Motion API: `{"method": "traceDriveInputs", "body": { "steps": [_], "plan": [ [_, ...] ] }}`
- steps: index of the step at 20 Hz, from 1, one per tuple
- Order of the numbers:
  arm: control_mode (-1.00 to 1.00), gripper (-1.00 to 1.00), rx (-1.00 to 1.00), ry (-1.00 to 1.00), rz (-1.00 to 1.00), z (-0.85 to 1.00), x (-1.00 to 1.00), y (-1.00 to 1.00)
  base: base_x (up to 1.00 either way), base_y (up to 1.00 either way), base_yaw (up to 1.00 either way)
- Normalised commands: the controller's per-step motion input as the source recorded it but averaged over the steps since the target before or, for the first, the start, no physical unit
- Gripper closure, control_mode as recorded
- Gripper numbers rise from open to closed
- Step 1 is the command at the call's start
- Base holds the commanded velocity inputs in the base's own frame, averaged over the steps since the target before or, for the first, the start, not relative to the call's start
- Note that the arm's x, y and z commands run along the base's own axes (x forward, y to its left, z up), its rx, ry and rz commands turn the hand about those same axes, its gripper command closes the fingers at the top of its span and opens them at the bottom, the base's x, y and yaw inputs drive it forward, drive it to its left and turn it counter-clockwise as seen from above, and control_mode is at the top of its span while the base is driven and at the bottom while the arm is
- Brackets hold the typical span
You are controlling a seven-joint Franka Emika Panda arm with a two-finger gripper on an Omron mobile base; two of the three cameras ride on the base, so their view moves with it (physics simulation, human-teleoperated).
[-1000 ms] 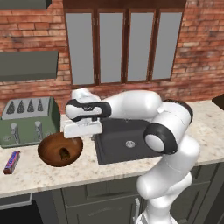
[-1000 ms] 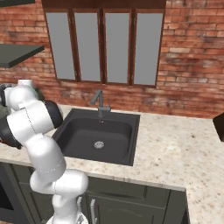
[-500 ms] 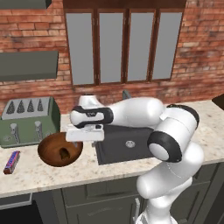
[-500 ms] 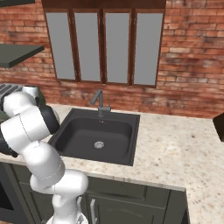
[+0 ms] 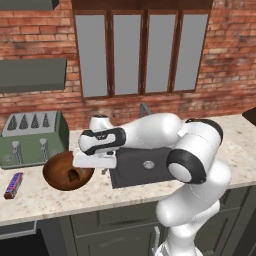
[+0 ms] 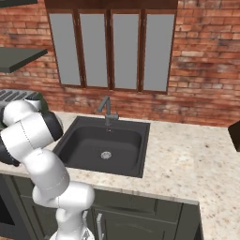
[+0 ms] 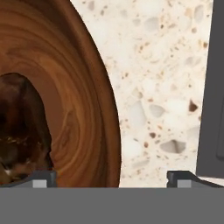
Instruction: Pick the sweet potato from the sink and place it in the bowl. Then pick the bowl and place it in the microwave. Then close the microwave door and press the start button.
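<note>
The left base view looks from behind the arm, on its left side, forward and down at the speckled cream stone desk (image 5: pixel 60 197) and the red brick wall (image 5: pixel 230 55). The right base view looks the same way from the right side. Both show the dark grey square sink (image 6: pixel 101 140) and the tall grey windows (image 6: pixel 112 51). The hand view sits very near, looking down at the edge of the round reddish-brown wooden bowl (image 7: pixel 94 109) and the desk beside it.
</note>
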Motion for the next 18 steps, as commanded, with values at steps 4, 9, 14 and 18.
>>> {"method": "traceDriveInputs", "body": {
  "steps": [4,9,14,18],
  "plan": [
    [-1.0,-1.0,0.0,0.0,-0.06,-0.02,0.07,0.34,0.0,0.0,0.0],
    [-1.0,-1.0,0.0,0.0,-0.06,-0.1,0.05,0.03,0.0,0.0,0.0],
    [-1.0,1.0,0.0,0.0,-0.05,-0.07,0.0,0.0,0.0,0.0,0.0],
    [-1.0,1.0,0.0,0.0,0.0,0.0,0.0,0.0,0.0,0.0,0.0]
  ]
}}
